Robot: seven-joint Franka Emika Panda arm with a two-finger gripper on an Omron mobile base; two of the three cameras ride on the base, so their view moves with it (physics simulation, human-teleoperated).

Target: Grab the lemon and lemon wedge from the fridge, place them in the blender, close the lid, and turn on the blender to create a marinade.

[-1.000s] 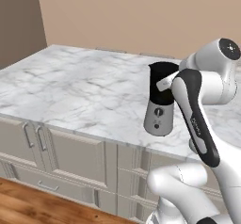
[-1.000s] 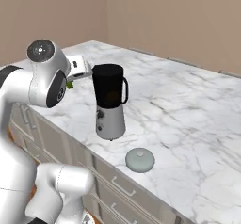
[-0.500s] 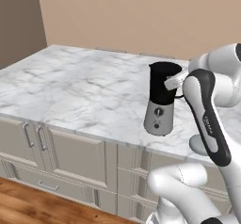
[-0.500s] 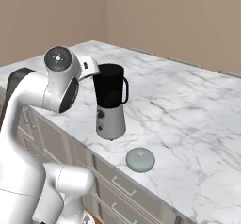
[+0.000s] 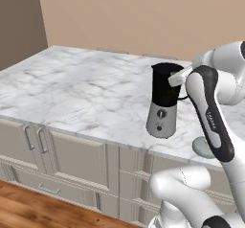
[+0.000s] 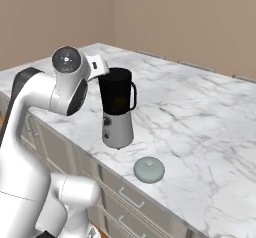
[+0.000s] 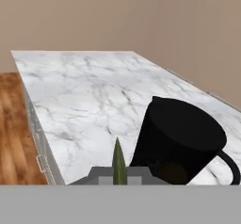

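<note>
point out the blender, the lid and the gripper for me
blender [image 6: 118, 128], right base view, on its silver-grey base
lid [image 6: 149, 170], right base view, on its domed top
gripper [image 7: 119, 164], hand view, at the fingertips, on the thin green piece between them

Blender [image 6: 117, 113]: black jug upright on tapered silver-grey base, two small dark knobs on base front, looped handle at side. Stands near front edge of marble counter. Jug top uncovered; dim orange-yellow shape, probably lemon [image 7: 175, 172], shows through jug wall in hand view, also faint in right base view.

Lid [image 6: 149, 169]: small round pale grey-green disc, slightly domed, small knob on top. Lies flat on counter near blender base, apart from it, close to front edge.

Thin dark green sliver [image 7: 118, 164]: pointed, upright at bottom of hand view, beside jug; identity unclear.
</note>
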